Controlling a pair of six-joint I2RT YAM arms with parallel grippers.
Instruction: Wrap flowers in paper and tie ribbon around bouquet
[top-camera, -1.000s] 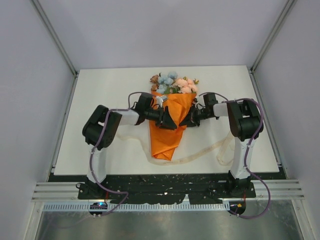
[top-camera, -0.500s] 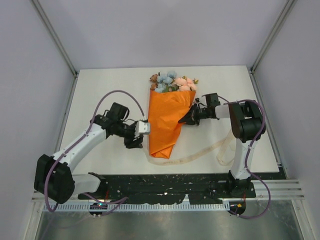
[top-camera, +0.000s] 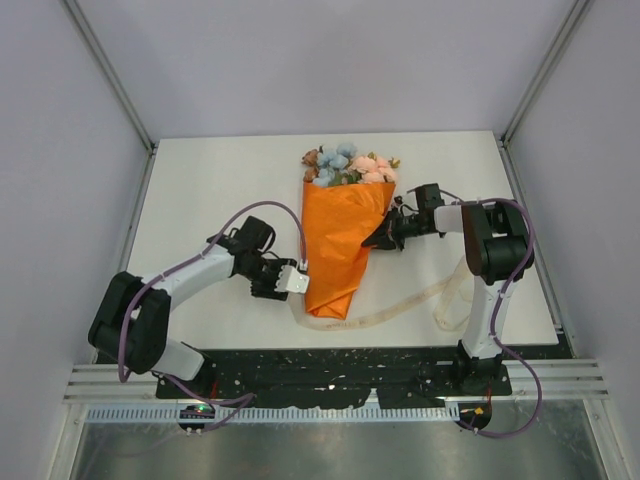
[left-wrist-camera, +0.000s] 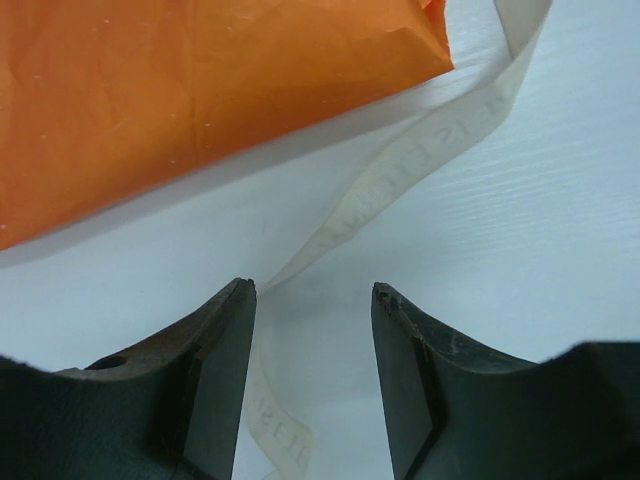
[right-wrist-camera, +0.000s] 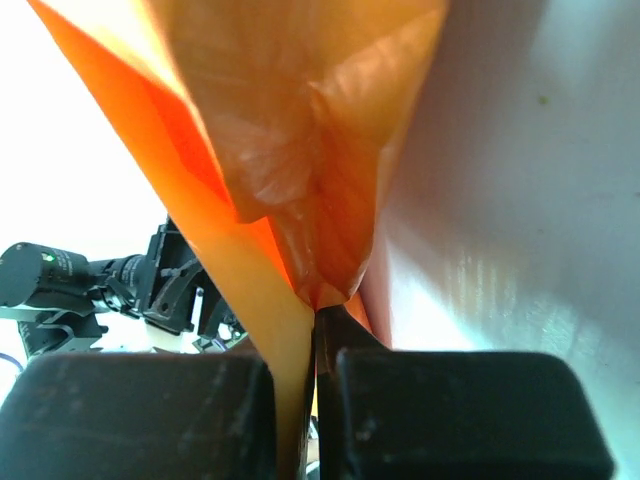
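On the near counter (top-camera: 200, 180), the limp cream ribbon (top-camera: 400, 308) trails past the cone's tip. It looks light and slippery, best pinched where it lies bare. The left fingers (top-camera: 293, 280) stand apart astride it. Farther back, the right fingers (top-camera: 378, 238) are clamped on the right edge of the thin, crinkly orange paper (top-camera: 335, 240). The flowers (top-camera: 348, 165) show at the far end.

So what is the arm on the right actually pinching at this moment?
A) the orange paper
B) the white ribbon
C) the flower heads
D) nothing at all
A: the view from its own wrist shows the right gripper closed tight on a fold of the orange paper.
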